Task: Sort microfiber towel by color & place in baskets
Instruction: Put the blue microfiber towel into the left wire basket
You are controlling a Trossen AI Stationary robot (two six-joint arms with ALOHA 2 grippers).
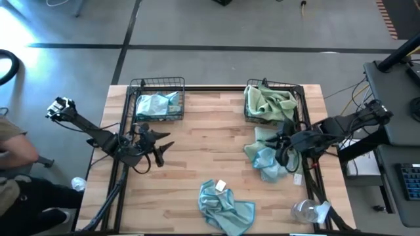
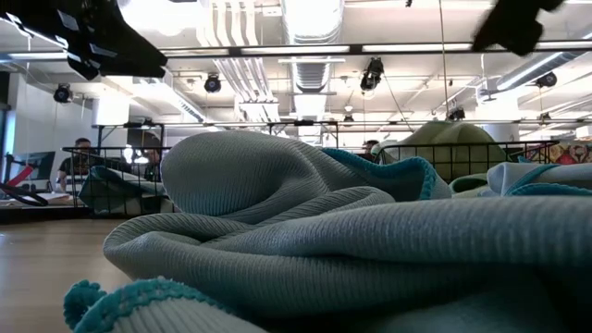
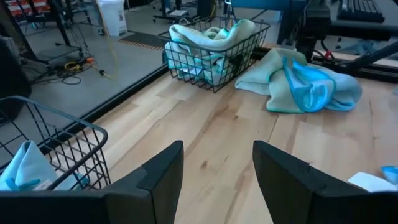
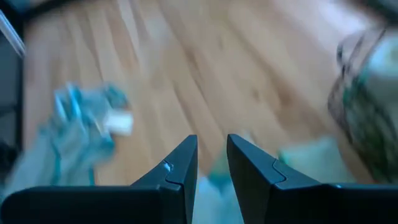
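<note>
While both arms hang over the wooden table (image 1: 197,164), neither holds a cloth; the left gripper (image 1: 157,145) sits at centre left of the high view, just below the left basket (image 1: 157,84), its fingers (image 3: 158,177) apart with bare wood showing between them; the right gripper (image 1: 281,141) hovers at centre right over a heap of towels (image 1: 266,157), its fingers (image 4: 180,165) parted by a narrow gap with nothing between them.

At upper left of the high view the left basket holds a light blue towel (image 1: 156,105); at upper right the right basket (image 1: 298,88) is heaped with pale green towels (image 1: 269,101), its lower edge clear of the heap, where light blue lies over pale green; at bottom centre a loose blue towel (image 1: 226,206) lies crumpled, a small white tag (image 1: 220,186) at its upper edge; whether anything is printed on the tag cannot be told, and no writing can be read on any towel or basket.

At lower right a clear plastic wrapper (image 1: 308,211) rests near the table's edge; at the left border a person's sleeve (image 1: 14,147) shows beside the table.
</note>
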